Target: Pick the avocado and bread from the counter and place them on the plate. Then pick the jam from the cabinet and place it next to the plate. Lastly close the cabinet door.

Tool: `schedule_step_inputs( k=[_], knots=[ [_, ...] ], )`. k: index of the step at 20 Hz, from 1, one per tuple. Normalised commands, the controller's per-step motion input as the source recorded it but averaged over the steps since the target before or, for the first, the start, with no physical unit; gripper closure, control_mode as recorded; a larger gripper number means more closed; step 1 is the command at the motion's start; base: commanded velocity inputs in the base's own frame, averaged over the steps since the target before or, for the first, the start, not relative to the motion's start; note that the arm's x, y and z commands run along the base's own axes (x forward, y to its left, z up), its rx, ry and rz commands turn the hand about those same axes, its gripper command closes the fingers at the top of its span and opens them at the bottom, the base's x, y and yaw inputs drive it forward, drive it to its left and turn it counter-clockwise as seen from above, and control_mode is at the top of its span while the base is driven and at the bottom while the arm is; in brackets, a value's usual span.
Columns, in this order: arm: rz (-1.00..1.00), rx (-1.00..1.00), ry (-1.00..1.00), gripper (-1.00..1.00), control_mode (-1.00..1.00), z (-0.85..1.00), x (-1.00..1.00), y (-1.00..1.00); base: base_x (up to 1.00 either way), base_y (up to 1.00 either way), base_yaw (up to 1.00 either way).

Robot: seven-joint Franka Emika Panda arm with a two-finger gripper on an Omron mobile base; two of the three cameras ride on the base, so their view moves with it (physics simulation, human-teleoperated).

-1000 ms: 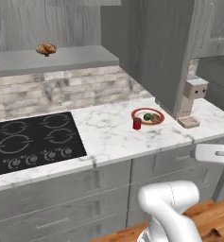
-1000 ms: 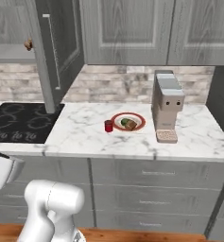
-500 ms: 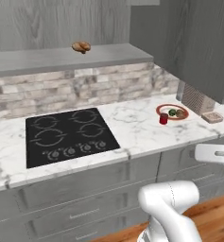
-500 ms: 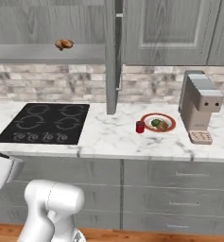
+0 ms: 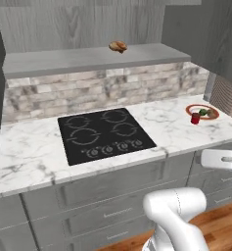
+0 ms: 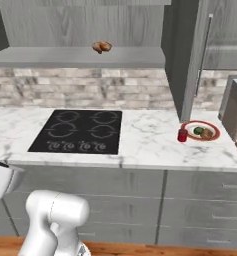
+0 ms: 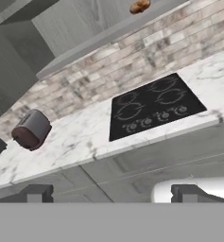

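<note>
The plate (image 5: 192,107) (image 6: 214,131) lies on the counter (image 5: 29,157) at the far right, with the dark green avocado (image 5: 204,112) (image 6: 198,131) and the brown bread (image 5: 212,113) (image 6: 207,133) on it. The red jam (image 5: 195,118) (image 6: 182,135) stands on the counter touching the plate's left rim. The cabinet (image 5: 63,61) is open, and its cabinet door (image 6: 187,60) juts out edge-on, bar handle (image 6: 205,55) showing. My gripper (image 7: 111,194) is open with nothing between its fingertips, low in front of the grey drawers and far left of the plate.
A golden-brown pastry (image 5: 118,46) (image 6: 102,47) (image 7: 140,6) sits on the cabinet shelf. The black cooktop (image 5: 104,135) (image 7: 153,106) is set in the counter's middle. A toaster (image 7: 32,128) stands at the left; a coffee machine (image 6: 235,115) is right of the plate.
The base has driven left, so the whole scene has slid right in both base views; the plate now sits near the right edge. The gripper stays open.
</note>
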Motion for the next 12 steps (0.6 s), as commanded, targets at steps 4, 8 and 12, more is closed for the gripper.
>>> schedule_step_inputs(
  k=[4, 8, 12],
  knots=[
    [0.0, 0.0, 0.0, -1.0, 1.0, 0.0, 0.0, 0.0, 0.15, 0.53, 0.0],
    [0.0, 0.0, 0.0, -1.0, 1.0, 0.0, 0.0, 0.0, 0.24, 0.49, 0.0],
    [0.0, 0.0, 0.0, -1.0, 1.0, 0.0, 0.0, 0.0, 0.4, 0.4, 0.0]
  ],
)
